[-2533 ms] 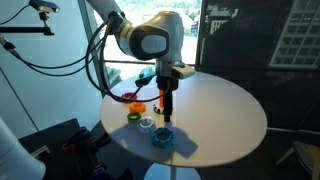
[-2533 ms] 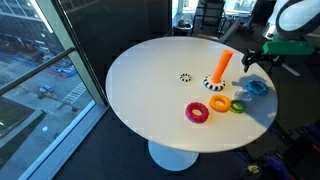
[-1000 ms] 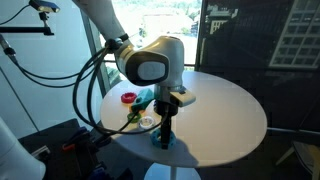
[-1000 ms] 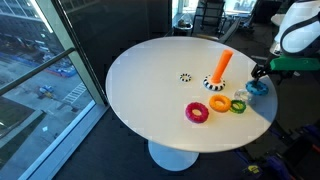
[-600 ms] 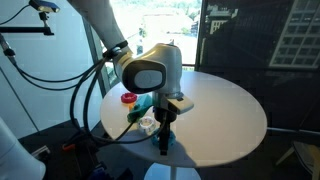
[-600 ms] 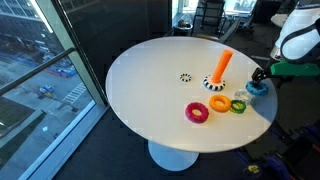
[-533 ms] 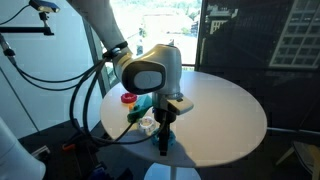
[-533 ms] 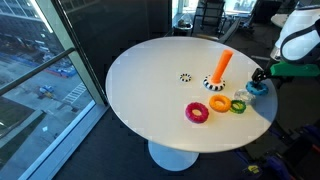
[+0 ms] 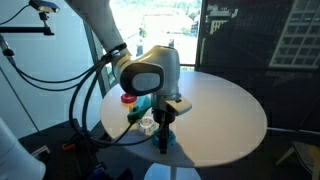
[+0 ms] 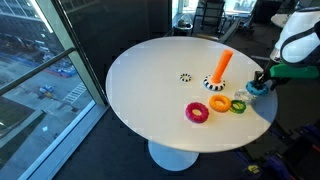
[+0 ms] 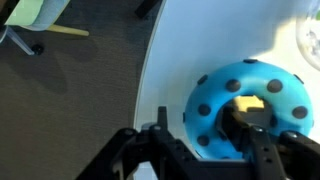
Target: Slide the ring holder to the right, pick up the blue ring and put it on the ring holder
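Observation:
The blue ring (image 11: 250,75), chunky with dark dimples, lies flat near the round white table's edge (image 10: 262,118). In an exterior view the blue ring (image 10: 257,90) sits right of the ring holder (image 10: 221,70), an upright orange peg on a black-and-white base. My gripper (image 11: 210,135) points straight down over the ring's wall. One finger (image 11: 258,135) is inside the hole, the other (image 11: 163,128) outside the rim. The jaws are part-way narrowed, with a gap still showing between the outer finger and the rim. The ring rests on the table. In both exterior views the gripper (image 9: 163,142) (image 10: 262,80) hangs low at the tabletop.
A pink ring (image 10: 196,112), an orange ring (image 10: 218,103) and a green ring (image 10: 238,105) lie in front of the peg. A small black-and-white ring (image 10: 186,77) sits further in. A whitish ring (image 9: 147,124) is beside the gripper. Floor (image 11: 80,90) drops off past the edge.
The arm has come down onto the blue ring, and the jaws have narrowed around its wall. The ring and the ring holder have not moved.

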`<state>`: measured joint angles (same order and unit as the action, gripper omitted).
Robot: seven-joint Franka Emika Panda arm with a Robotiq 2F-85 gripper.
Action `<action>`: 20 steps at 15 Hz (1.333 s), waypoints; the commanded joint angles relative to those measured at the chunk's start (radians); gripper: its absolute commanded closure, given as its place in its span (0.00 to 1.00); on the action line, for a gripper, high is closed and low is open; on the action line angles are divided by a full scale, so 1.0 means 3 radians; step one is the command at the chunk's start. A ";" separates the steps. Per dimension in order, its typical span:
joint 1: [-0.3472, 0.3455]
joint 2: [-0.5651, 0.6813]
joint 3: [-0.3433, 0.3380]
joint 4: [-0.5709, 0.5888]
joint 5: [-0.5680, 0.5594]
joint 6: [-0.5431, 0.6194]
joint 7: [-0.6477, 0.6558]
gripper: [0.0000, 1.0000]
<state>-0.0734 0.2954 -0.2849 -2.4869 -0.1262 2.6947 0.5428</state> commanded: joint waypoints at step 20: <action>-0.0037 -0.1193 0.0375 0.0306 0.0225 -0.1031 -0.0024 0.90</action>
<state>-0.0713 -0.0076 -0.2130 -2.4209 -0.0949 2.4548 0.5433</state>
